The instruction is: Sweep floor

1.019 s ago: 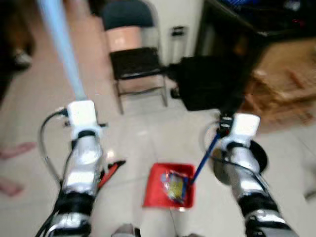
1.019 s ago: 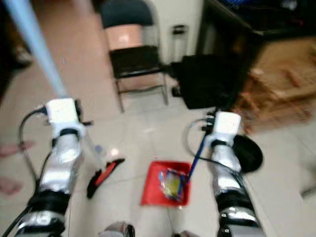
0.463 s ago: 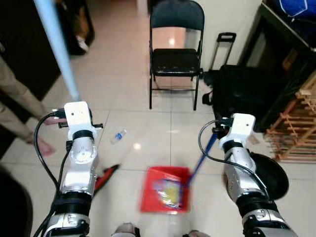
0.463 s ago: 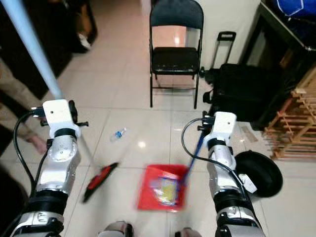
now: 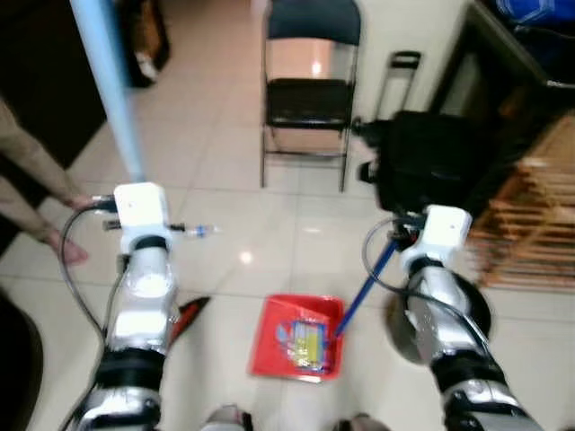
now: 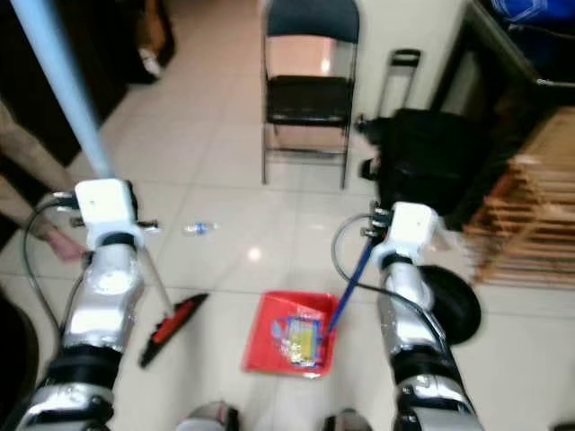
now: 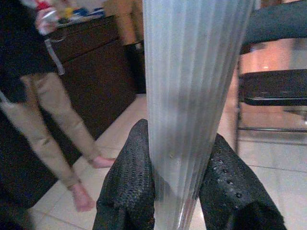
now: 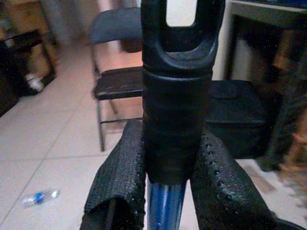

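A pale tiled floor (image 6: 269,180) runs out to a black folding chair (image 6: 305,90) and a black suitcase (image 6: 422,162) by the wall. The left end effector (image 7: 175,191) is clamped on the ribbed light-blue broom handle (image 7: 192,96), whose red-and-black head (image 6: 171,328) rests on the floor beside the red dustpan (image 6: 292,341). The right end effector (image 8: 165,191) grips the dustpan's blue handle (image 6: 346,283) just under its black cap; litter lies in the pan, a small bottle (image 6: 199,228) lies farther out, and a person's legs (image 7: 43,129) stand off to the left.

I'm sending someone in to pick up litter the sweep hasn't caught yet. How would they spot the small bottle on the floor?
Start at the black folding chair by the far wall. On the pale tiles in front of it, toward the robot's left, lies a small clear plastic bottle on its side. Its blue band sets it apart; the red dustpan sits nearer the robot.
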